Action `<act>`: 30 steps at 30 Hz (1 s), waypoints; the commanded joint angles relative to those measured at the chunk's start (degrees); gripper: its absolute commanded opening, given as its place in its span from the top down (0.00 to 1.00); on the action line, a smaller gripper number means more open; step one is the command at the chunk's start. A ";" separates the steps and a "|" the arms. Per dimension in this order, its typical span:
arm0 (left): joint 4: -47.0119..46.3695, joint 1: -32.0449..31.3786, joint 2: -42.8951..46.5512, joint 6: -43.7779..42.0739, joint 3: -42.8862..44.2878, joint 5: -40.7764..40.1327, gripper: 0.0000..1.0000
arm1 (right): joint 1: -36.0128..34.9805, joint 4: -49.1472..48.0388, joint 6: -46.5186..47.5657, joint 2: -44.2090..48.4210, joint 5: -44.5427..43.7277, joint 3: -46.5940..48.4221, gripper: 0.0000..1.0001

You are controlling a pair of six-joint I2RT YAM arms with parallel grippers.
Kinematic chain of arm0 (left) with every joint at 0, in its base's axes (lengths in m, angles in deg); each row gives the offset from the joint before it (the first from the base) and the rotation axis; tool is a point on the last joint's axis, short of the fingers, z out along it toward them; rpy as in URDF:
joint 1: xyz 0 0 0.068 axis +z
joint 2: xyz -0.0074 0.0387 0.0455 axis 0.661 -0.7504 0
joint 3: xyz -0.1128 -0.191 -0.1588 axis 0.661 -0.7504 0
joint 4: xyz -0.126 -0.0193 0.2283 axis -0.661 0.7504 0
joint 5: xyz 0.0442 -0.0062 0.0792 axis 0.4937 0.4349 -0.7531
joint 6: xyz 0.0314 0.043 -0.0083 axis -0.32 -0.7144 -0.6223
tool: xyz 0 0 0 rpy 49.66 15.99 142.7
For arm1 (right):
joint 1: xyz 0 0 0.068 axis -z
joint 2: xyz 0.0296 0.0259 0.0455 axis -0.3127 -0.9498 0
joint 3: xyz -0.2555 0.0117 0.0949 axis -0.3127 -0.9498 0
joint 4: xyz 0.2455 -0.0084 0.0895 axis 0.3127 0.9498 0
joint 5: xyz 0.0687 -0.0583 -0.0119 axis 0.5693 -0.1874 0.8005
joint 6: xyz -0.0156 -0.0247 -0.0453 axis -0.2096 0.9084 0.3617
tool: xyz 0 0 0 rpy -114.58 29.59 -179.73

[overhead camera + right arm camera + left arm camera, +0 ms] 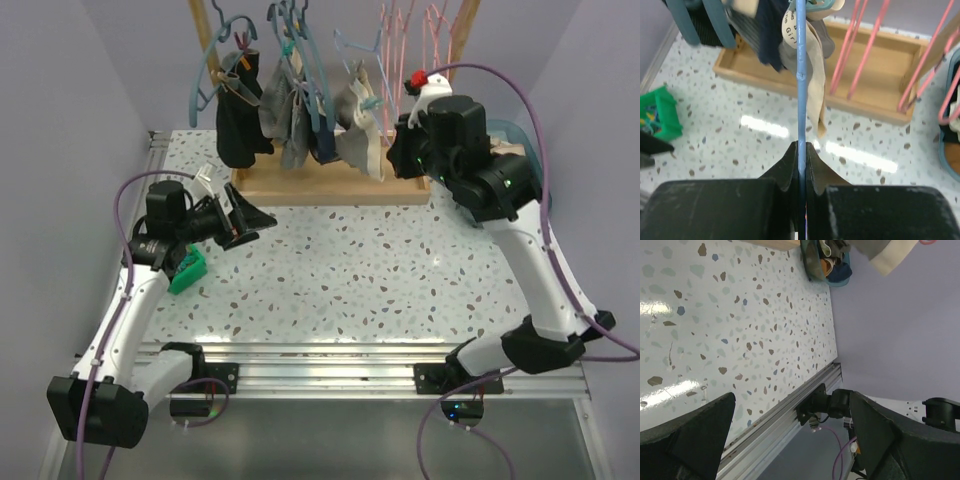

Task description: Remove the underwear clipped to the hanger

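Right hand (801,150) pinches the thin blue hanger (800,75), underwear (816,100) dangling clipped just past the grip, left hand (246,226) gaping well away over the tabletop (350,270): tug now and the hanger may slip or swing.

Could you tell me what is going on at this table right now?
The right gripper is shut on the thin light-blue plastic hanger, with the beige underwear hanging beside it above the wooden tray. The left gripper is open and holds nothing, hovering over the speckled white table near a small green plastic bin. The underwear is not yet off its hanger.
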 commanded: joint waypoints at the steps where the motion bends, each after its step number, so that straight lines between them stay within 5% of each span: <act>1: -3.49 -0.24 -0.97 0.15 3.32 0.22 0.00 | -0.25 3.07 -1.81 8.68 3.54 -7.17 1.00; 17: -7.44 -0.24 -5.89 0.07 6.75 2.07 0.00 | -0.26 20.84 -3.83 29.34 12.68 -21.67 1.00; 23: -1.30 -3.04 -7.03 -7.49 7.80 -4.16 0.00 | -0.26 17.77 -10.42 37.33 19.18 -37.84 1.00; 30: -3.57 -11.04 -6.07 -4.95 3.50 -10.58 0.00 | -0.17 17.33 -15.43 40.16 8.78 -47.79 1.00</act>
